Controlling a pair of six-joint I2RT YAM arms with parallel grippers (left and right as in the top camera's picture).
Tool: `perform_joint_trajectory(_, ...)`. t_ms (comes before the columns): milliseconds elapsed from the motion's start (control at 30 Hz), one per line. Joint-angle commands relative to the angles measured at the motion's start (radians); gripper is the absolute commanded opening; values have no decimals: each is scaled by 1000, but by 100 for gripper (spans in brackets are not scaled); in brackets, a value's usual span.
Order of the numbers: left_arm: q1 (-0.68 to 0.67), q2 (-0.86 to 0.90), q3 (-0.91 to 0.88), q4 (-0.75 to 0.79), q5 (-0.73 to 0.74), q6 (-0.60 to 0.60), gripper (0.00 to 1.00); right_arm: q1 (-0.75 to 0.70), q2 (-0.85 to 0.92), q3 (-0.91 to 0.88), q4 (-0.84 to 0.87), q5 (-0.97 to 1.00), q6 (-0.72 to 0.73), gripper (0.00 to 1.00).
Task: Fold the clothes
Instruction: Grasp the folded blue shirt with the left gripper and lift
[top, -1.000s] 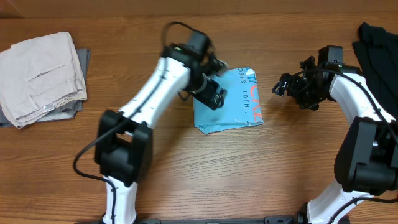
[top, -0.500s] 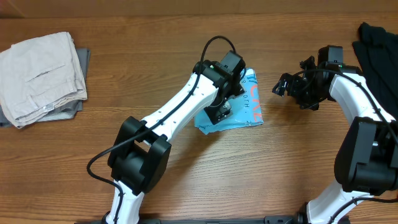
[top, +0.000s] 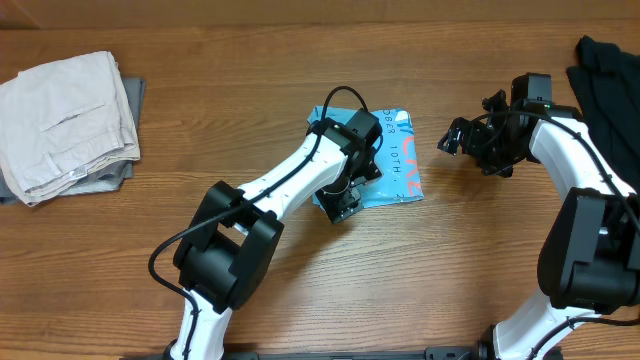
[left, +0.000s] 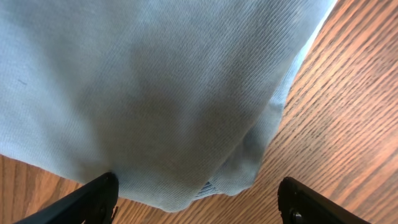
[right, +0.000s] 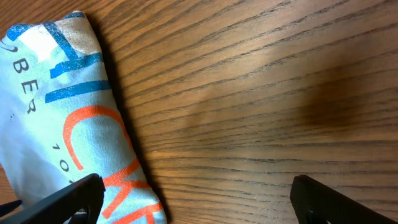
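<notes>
**Surface.** Wooden table (top: 300, 60) with brown grain running side to side, carrying every item below.

**Item 1: T-shirt (top: 400, 165).** Light blue knit, folded into a compact, roughly square packet. It lies flat near the middle of the table, slightly towards the far edge. Small dark printed text runs across the exposed top layer. The right wrist view also shows larger orange-red lettering and blue lettering near the packet's right-hand border. The near left corner is rumpled, and a rounded fold bulges out over the wood there.

**Item 2: left gripper (top: 340, 205).** It sits low over the near left corner of the T-shirt, its arm reaching across the packet's left part. The claw is spread wide. In the left wrist view (left: 199, 199) the two black fingertips stand far apart at the bottom corners. The bulging fold lies between them, and bare wood shows between the cloth and the right-hand fingertip. Nothing is clamped.

**Item 3: right gripper (top: 456, 138).** It is to the right of the T-shirt, apart from it, above bare wood. The claw is spread wide and holds nothing. In the right wrist view (right: 199, 202) the shirt's lettered border is at the left, beside one fingertip.

**Item 4: trousers (top: 65, 115).** Beige and loosely folded, they lie at the far left corner of the table.

**Item 5: grey garment (top: 118, 172).** It lies under the trousers, showing along their right and near sides.

**Item 6: dark garment (top: 605, 75).** Black and bunched, it lies at the far right corner and is partly cut off by the picture's edge.
</notes>
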Motion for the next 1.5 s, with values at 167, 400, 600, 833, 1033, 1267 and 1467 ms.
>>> perform_joint_trajectory(167,49,-22,142,-35,153,-93,31,-1,-26,13,5,7,0,100)
perform_joint_trajectory(400,95,-18,250,103,195,-457,24,-1,-26,13,5,7,0,100)
perform_joint_trajectory(600,93,56,216,145,133,-594,38,-1,-26,13,5,6,0,100)
perform_joint_trajectory(833,91,168,216,150,156,-581,29,-1,-26,13,5,7,0,100)
perform_joint_trajectory(1033,92,184,217,220,145,-440,12,-1,-26,13,5,7,0,100)
perform_joint_trajectory(1267,99,204,217,188,8,-346,4,-1,-26,13,5,7,0,100)
perform_joint_trajectory(1467,117,251,217,184,-31,-400,4,-1,-26,13,5,7,0,100)
